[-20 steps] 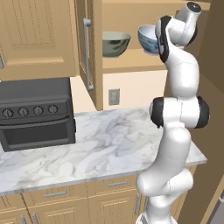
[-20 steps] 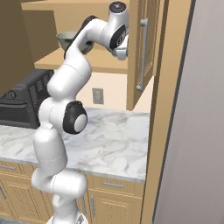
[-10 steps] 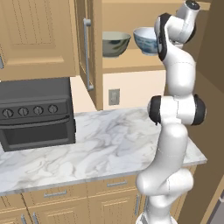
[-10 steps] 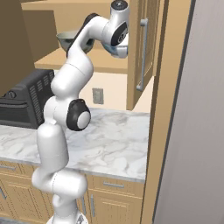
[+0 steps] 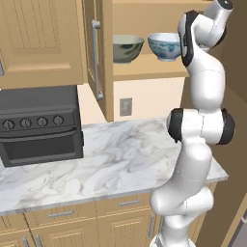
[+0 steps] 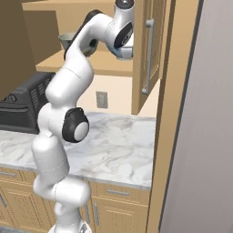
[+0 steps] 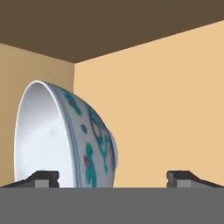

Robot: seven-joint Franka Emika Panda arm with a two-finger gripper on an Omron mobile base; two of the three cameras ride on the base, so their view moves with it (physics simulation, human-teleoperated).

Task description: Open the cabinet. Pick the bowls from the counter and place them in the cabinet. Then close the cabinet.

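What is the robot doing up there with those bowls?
The robot is putting bowls away. Both bowls sit on the shelf inside the open cabinet: the olive-grey bowl and, beside it, the white bowl with the blue pattern. The arm reaches up to the shelf, and the gripper is open right by the patterned bowl, not squeezing it. The marble counter has no bowls on it. The doors are not yet closed.
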